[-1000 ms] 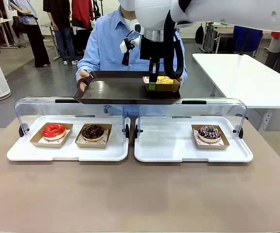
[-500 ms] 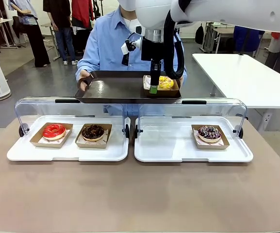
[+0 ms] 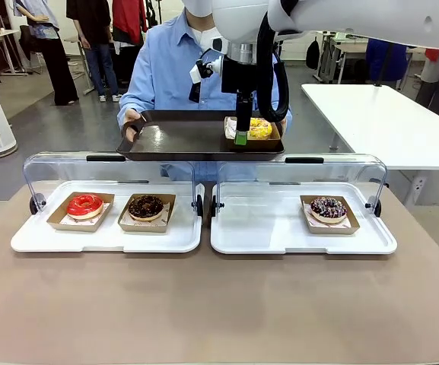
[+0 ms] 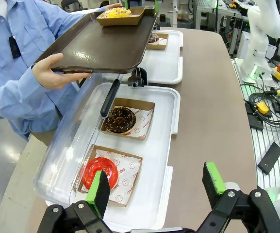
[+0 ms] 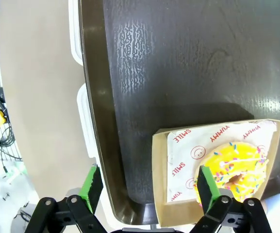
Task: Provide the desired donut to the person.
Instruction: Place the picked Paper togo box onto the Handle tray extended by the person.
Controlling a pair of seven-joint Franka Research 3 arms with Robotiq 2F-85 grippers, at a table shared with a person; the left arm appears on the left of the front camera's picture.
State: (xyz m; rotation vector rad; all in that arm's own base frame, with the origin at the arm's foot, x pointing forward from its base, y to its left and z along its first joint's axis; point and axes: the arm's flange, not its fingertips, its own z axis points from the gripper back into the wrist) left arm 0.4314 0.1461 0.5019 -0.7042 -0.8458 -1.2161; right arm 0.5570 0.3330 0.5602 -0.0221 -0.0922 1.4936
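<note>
The person [image 3: 166, 68] in a light blue shirt holds a dark brown tray [image 3: 181, 141] over the far side of the table. On its right part a yellow sprinkled donut [image 3: 259, 128] lies in a cardboard box. My right gripper [image 3: 240, 137] hangs open just over the box's left edge, with nothing in its grip. From the right wrist, the gripper [image 5: 148, 189] looks down on the yellow donut [image 5: 234, 167] and the tray [image 5: 178, 73]. My left gripper [image 4: 156, 187] stands open off to the left of the left white tray [image 4: 171, 124], with the person's hand [image 4: 50, 77] under the brown tray [image 4: 101, 43].
Two white trays [image 3: 112, 237] [image 3: 280, 239] with raised clear lids [image 3: 109, 163] sit mid-table. The left holds a red donut [image 3: 84, 205] and a chocolate donut [image 3: 146, 206]; the right holds a dark sprinkled donut [image 3: 328, 207]. Bare tabletop lies in front.
My right gripper has shifted slightly off the yellow donut's box, which stays on the person's tray. The tray has risen a touch. The left arm has not moved.
</note>
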